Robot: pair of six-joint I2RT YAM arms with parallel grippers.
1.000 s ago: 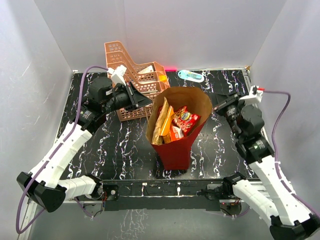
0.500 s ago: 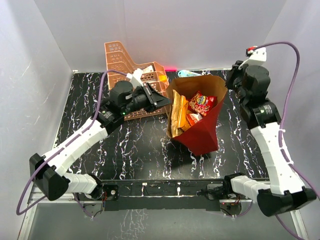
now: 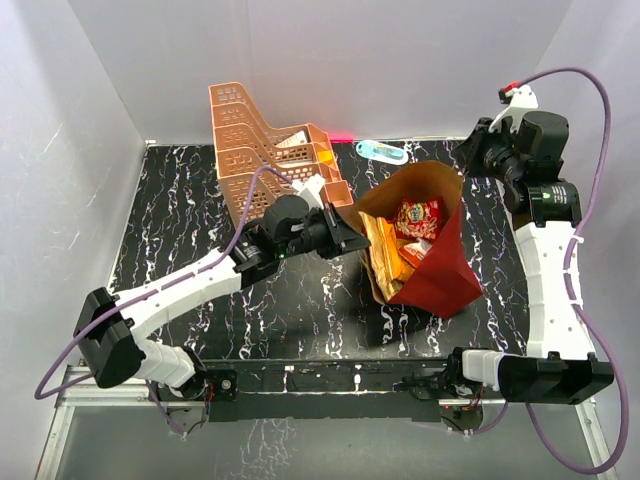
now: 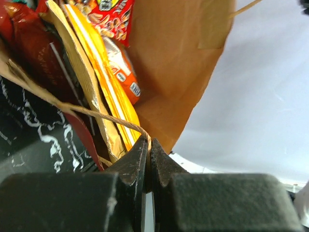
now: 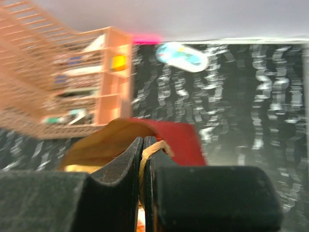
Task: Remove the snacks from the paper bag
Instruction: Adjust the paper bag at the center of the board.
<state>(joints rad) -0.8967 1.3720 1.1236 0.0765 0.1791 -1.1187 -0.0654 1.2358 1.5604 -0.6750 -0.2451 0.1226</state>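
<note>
Matt paper bag (image 3: 445, 285), glossy crinkled snacks (image 3: 418, 218)

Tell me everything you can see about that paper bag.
The paper bag is red outside and brown kraft inside, and creased. It leans over, its open mouth tipped leftward in the overhead view, with snack packets showing inside. The left gripper and right gripper are each shut on a thin twine handle, holding the mouth wide.

No lettering can be read, not even on the red packet (image 3: 418, 216) (its print is too blurred).
</note>
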